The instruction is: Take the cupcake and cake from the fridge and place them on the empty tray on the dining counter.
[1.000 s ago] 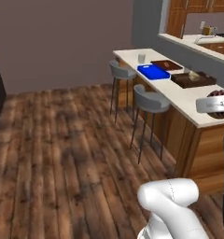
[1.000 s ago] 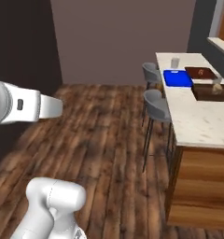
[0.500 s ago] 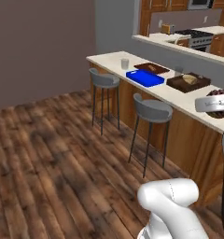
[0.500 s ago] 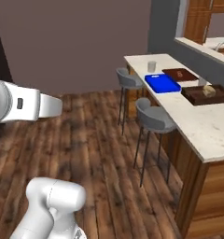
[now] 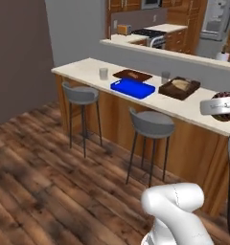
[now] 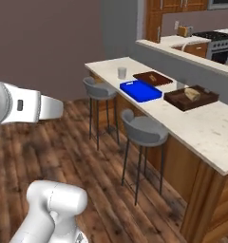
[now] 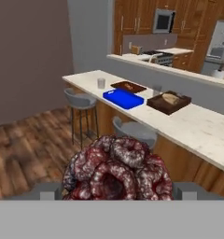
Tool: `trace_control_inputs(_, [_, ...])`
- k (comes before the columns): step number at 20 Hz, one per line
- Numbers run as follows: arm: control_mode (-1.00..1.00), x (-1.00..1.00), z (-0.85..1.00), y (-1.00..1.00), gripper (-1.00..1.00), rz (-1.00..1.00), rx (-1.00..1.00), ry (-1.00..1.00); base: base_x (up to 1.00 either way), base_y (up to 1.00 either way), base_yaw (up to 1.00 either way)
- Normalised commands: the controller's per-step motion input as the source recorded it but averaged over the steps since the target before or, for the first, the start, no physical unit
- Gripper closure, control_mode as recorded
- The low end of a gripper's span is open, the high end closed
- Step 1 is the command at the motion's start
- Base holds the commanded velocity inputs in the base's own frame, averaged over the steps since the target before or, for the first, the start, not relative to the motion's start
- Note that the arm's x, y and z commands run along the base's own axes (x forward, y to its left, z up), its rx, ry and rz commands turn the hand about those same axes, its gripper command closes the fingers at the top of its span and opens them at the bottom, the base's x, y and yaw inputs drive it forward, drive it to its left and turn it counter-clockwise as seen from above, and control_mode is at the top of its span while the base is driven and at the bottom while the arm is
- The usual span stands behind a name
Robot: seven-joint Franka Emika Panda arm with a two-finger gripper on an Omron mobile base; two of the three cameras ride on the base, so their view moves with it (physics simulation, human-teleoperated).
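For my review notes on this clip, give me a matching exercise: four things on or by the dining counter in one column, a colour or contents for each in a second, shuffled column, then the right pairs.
Things:
1. tray
2. flat brown tray
3. raised-rim tray
4. stools

Descriptions:
A. dark brown, with bread in it
B. grey seats on thin dark legs
C. bright blue, nothing on it
D. lies behind the blue one, with a small piece of food on it

Pairs: 1-C, 2-D, 3-A, 4-B
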Motion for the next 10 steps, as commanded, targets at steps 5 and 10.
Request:
trace_control_inputs(5, [1.00,0.00,0.00,0.00,1.00,0.00,0.00,0.00,1.00,1.00,-0.57])
trace_control_inputs(10, [1.00,0.00,0.00,0.00,1.00,0.00,0.00,0.00,1.00,1.00,-0.50])
